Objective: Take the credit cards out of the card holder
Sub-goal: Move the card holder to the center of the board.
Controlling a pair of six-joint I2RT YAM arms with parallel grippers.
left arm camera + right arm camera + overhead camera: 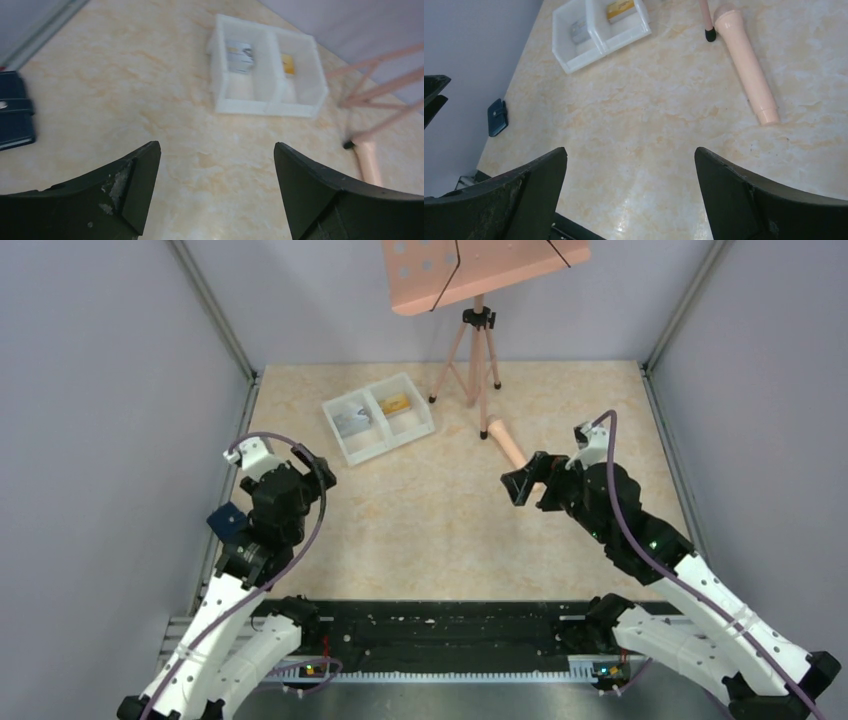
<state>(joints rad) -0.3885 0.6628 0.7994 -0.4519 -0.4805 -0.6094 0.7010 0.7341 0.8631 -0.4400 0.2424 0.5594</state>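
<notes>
Looks like a pause between grabs, or else the tail end of the job. Left claw (216,150) spread wide, empty, hanging over a bare stretch of table (150,100). Right claw (630,152) likewise wide open, gripping nothing, held up above the right side of the table.

Card holder (15,117) lying flat at the far left edge of the table, close by the left arm and well apart from the white tray (270,106). Dark blue, seemingly folded shut, with a small tab at one edge. Cut off by the frame in the left wrist view, half hidden under the arm from above. No telling of further cards inside.

Two cards already out and in the tray: grey card (240,54) in one compartment, yellow card (287,64) in the other beside it. Too small to tell flat from leaning.

Next, probably: swing the left claw, the nearer one, over to the holder, steady it, open the fold, then pinch a card by its edge. Calls for a low, careful approach, thin things on a hard top being awkward to grip. Pink tube (746,60) and tripod (478,350) on the right, well clear of all that.
</notes>
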